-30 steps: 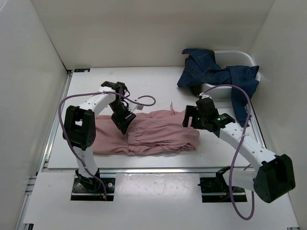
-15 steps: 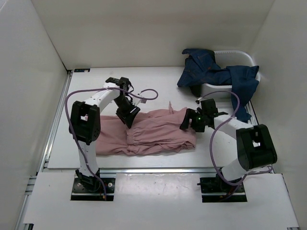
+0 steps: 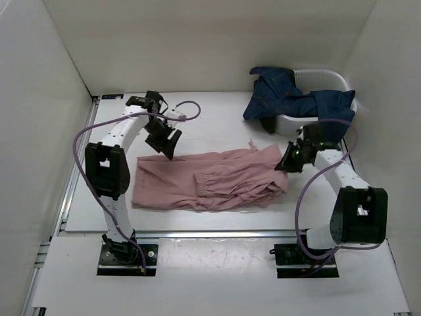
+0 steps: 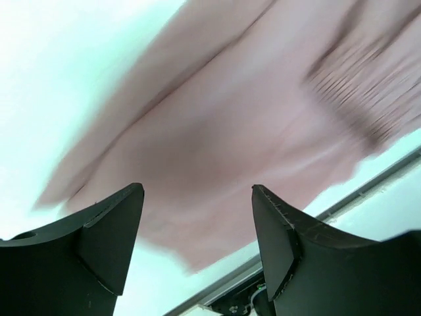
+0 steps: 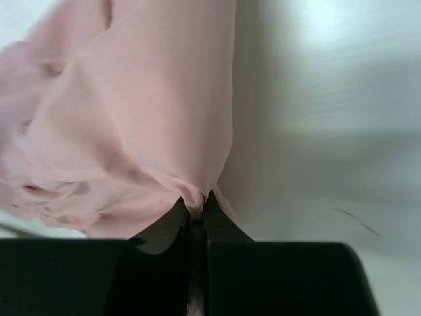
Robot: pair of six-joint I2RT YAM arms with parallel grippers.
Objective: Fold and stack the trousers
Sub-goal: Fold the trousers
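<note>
Right gripper (image 3: pixel 287 164) is pinched shut on the right end of the pink trousers (image 3: pixel 210 181), which lie rumpled across the middle of the table (image 3: pixel 217 118). Left gripper (image 3: pixel 164 146) hangs open and empty above their far left edge. This looks like the spreading step before folding; next, the left needs a hold opposite. Blue clothes (image 3: pixel 296 102) drape a basket (image 3: pixel 329 72) beyond.

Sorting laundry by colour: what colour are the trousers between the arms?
The trousers are plain dusty pink; the top view shows it best.
</note>
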